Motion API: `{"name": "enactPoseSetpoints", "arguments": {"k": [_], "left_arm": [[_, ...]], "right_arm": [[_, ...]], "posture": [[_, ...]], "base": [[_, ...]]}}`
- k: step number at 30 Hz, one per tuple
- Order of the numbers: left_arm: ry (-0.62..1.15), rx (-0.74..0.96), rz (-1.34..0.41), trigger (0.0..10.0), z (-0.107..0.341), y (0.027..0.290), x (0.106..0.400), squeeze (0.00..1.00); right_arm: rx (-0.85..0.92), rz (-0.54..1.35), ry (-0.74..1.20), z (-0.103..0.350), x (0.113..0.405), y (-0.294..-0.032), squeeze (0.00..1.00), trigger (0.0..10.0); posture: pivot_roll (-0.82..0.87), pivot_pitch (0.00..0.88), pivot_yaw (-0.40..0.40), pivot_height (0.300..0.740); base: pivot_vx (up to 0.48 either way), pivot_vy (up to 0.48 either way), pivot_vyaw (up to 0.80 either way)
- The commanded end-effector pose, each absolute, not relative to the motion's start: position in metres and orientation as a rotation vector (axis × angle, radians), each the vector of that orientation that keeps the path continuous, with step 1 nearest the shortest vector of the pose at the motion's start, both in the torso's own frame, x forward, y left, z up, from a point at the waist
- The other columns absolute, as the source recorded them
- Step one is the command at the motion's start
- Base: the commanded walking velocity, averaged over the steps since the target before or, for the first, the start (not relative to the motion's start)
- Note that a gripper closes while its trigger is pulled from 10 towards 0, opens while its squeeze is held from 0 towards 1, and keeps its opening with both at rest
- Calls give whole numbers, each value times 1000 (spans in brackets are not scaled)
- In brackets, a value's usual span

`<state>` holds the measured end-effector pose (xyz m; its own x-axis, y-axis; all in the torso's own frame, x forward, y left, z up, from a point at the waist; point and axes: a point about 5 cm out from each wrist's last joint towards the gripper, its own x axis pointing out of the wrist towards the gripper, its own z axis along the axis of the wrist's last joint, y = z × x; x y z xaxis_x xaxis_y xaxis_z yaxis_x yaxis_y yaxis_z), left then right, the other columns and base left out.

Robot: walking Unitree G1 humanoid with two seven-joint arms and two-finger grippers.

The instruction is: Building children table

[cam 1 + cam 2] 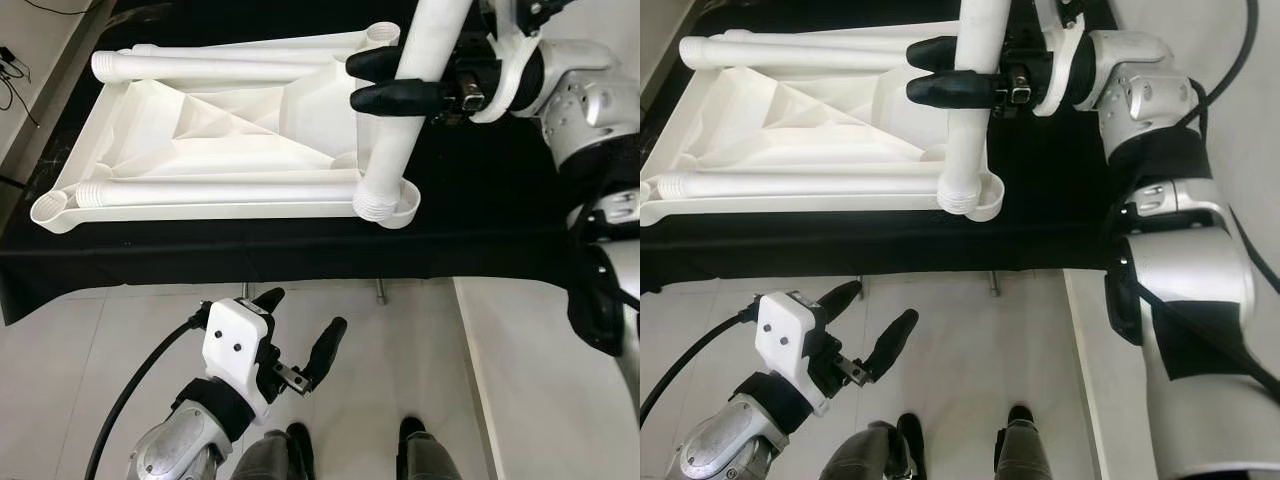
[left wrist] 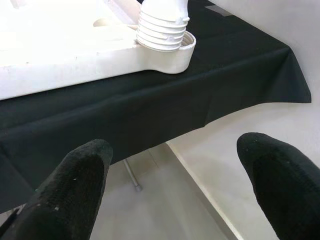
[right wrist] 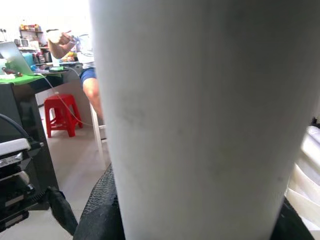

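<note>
The right gripper [image 1: 372, 82] clamps a white table leg [image 1: 415, 90] mid-shaft, its threaded end over the rim of the near corner socket of the upturned tabletop [image 1: 215, 135] on the black surface [image 1: 480, 215]; stiff, light, smooth plastic probably. The left gripper [image 1: 300, 335] hangs open, empty

**Bright light, washed-out whites**

Daylight blows out my white tabletop [image 1: 220, 130], erasing detail against the black cloth [image 1: 480, 220]. The table leg [image 3: 200, 115] looms blurred at my right wrist; my left fingertips [image 2: 75, 185] are soft-focused too.
</note>
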<state>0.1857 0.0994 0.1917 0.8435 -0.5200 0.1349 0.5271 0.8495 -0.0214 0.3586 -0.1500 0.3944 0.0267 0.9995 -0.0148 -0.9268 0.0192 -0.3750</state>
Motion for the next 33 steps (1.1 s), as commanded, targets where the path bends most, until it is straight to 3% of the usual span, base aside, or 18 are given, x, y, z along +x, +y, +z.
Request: {"name": "enactPoseSetpoints", "arguments": {"k": [1,33], "left_arm": [[-104,-42,-562,10000,190,102,182,0],[-103,-45,-568,10000,193,101,180,0]], "right_arm": [[-331,1537,-239,387,361,-146,0,10000],[-324,1477,-230,394,363,-162,0,10000]], "posture": [[11,371,111,740],[18,389,109,740]], "base": [[0,0,0],[0,0,0]]}}
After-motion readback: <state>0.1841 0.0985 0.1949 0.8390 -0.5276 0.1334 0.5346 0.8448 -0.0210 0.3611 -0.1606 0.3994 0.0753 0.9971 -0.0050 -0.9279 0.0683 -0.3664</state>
